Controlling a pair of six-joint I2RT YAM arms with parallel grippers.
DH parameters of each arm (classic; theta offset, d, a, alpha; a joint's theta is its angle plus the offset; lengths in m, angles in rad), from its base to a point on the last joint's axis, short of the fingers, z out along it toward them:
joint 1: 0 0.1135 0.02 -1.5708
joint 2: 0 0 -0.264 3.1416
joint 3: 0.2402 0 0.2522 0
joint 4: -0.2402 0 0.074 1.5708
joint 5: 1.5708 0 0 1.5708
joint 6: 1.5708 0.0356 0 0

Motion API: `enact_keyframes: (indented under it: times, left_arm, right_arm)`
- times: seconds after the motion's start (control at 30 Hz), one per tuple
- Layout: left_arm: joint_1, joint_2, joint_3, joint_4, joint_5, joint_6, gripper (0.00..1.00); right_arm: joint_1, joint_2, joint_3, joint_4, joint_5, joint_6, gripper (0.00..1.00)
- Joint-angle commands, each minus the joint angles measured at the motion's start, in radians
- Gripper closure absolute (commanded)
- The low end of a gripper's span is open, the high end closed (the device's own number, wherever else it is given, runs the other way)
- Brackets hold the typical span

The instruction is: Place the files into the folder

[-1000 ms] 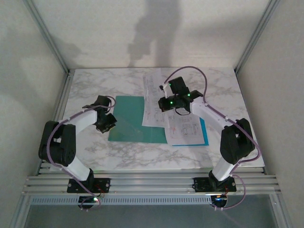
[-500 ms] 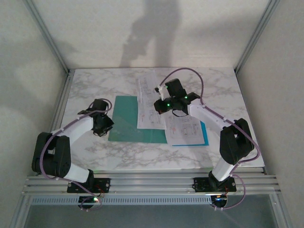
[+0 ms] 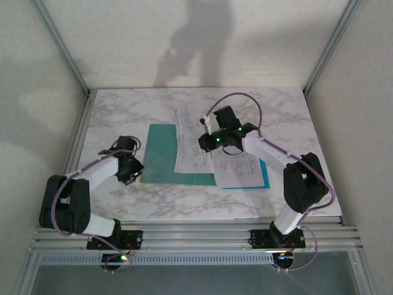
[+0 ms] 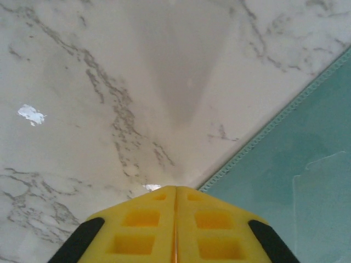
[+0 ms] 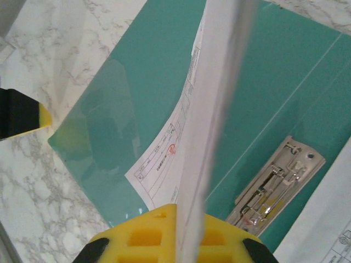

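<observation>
My right tool (image 5: 176, 212) pinches one file sheet (image 5: 219, 82), judged light and floppy, by its near edge above the open folder (image 5: 137, 76); my left tool (image 4: 175, 193), pressed together, is just beside that folder's edge.

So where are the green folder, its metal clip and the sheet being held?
Folder (image 3: 161, 157): top view, its bare left half.
Clip (image 5: 272, 183): right wrist view, middle of the metal clamp.
Sheet (image 5: 164, 160): right wrist view, its printed lower corner.

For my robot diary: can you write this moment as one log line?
left gripper: shut, empty, beside folder | right gripper: shut on paper sheet over open folder | filing: not done
</observation>
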Motion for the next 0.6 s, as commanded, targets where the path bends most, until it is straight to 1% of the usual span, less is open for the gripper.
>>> enact_keyframes:
  times: [0.0,0.1,0.23,0.37,0.57]
  left_arm:
    - [0.019,-0.013,-0.029,0.015,0.011,-0.010,0.96]
    - [0.026,-0.003,-0.041,0.028,0.021,-0.009,1.00]
    - [0.027,0.008,-0.054,0.040,0.027,-0.005,1.00]
    - [0.027,0.023,-0.070,0.055,0.047,-0.003,1.00]
    - [0.028,0.048,-0.067,0.072,0.062,-0.007,1.00]
  right_arm:
    - [0.008,0.012,-0.034,0.034,-0.052,0.025,1.00]
    - [-0.006,0.019,-0.070,0.085,-0.077,0.064,1.00]
    - [-0.029,0.037,-0.116,0.175,-0.116,0.124,1.00]
    - [-0.051,0.073,-0.157,0.283,-0.184,0.181,1.00]
    - [-0.062,0.137,-0.192,0.373,-0.245,0.212,1.00]
